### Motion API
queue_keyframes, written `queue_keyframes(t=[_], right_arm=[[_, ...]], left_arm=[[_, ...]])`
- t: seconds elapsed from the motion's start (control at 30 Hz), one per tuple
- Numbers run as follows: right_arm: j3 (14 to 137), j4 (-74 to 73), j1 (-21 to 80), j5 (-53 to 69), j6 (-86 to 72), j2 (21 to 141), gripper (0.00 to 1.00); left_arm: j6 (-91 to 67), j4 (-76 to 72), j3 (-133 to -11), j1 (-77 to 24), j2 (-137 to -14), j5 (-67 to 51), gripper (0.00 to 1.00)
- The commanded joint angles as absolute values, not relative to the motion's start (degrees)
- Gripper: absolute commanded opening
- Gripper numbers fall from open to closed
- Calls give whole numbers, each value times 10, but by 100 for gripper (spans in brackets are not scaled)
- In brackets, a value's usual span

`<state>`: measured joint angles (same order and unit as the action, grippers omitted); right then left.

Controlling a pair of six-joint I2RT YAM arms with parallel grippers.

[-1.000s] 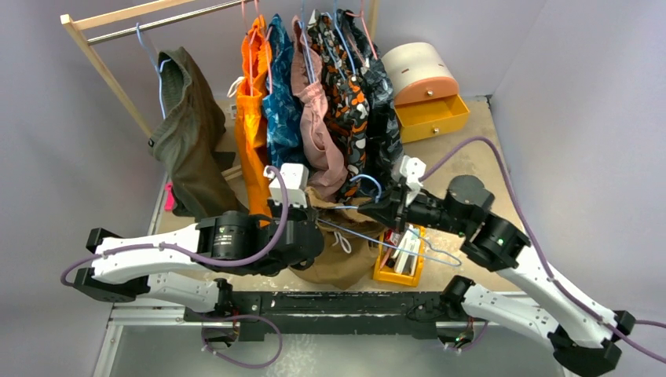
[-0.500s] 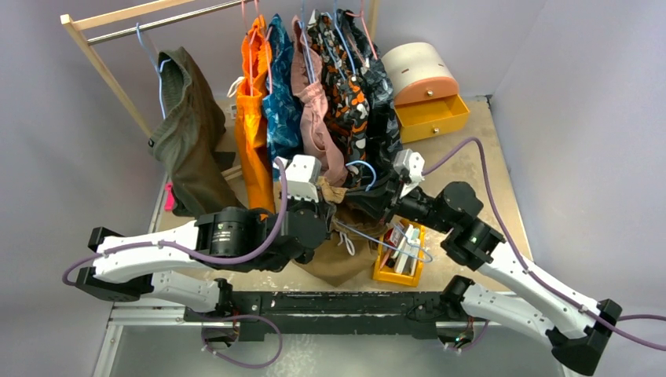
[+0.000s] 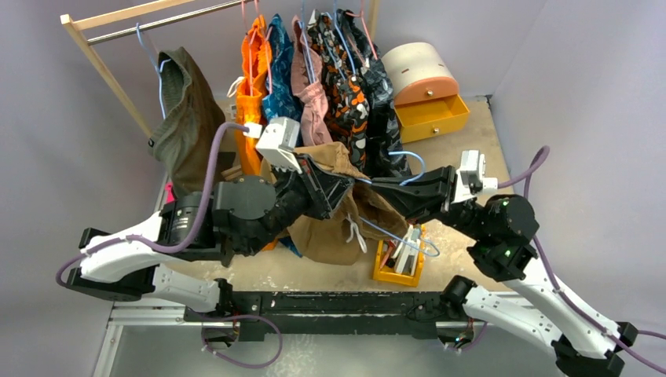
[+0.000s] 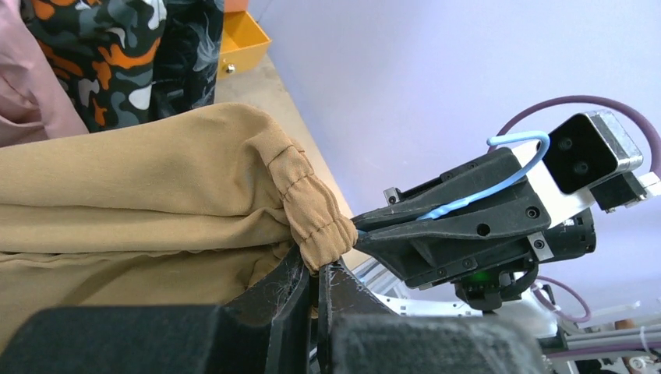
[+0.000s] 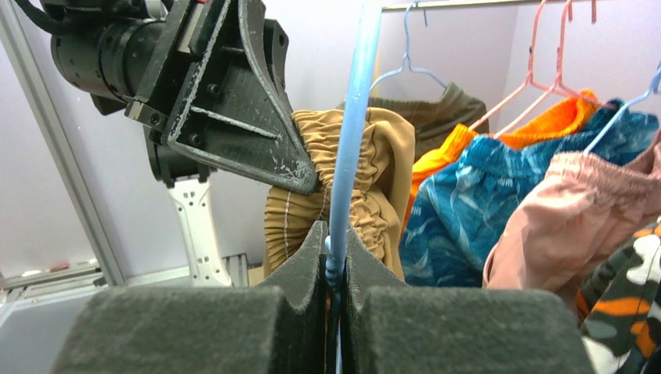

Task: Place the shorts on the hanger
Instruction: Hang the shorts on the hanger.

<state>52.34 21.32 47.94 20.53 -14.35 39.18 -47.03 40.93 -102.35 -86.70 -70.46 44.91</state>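
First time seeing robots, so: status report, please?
Left gripper shut on shorts, at waistband. Right gripper shut on hanger, beside waistband. Hung clothes crowd close behind.

We find the shorts (image 3: 330, 228) at mid-table, hanging just in front of the rack (image 3: 102, 20), which runs along the far side. The left gripper (image 4: 319, 273) meets their waistband from the left. The right gripper (image 5: 335, 257) comes in from the right with the hanger (image 5: 355, 117) between its fingers. The hanger's wire passes beside the waistband, and its frame reaches down above the bin (image 3: 385, 271) at near right. Behind the shorts a row of clothes (image 3: 330, 86) hangs on the rack, with one garment (image 3: 184, 133) apart at the left. A drawer box (image 3: 420, 78) sits on the table (image 3: 479, 149) at far right.
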Motion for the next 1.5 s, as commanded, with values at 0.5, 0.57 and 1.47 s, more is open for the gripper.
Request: queue_keyframes(t=[0.5,0.57,1.47], right_arm=[[715,203,482,251,-99,425,0],[704,205,482,253,-105,419,0],[419,391,482,220,-222,384,0]], left_arm=[[-386,346,-1209,-867,-816,358,0],[-388,315,-1167,-867,-793,353,0],[-408,339,-983,-867,-769,445,0]])
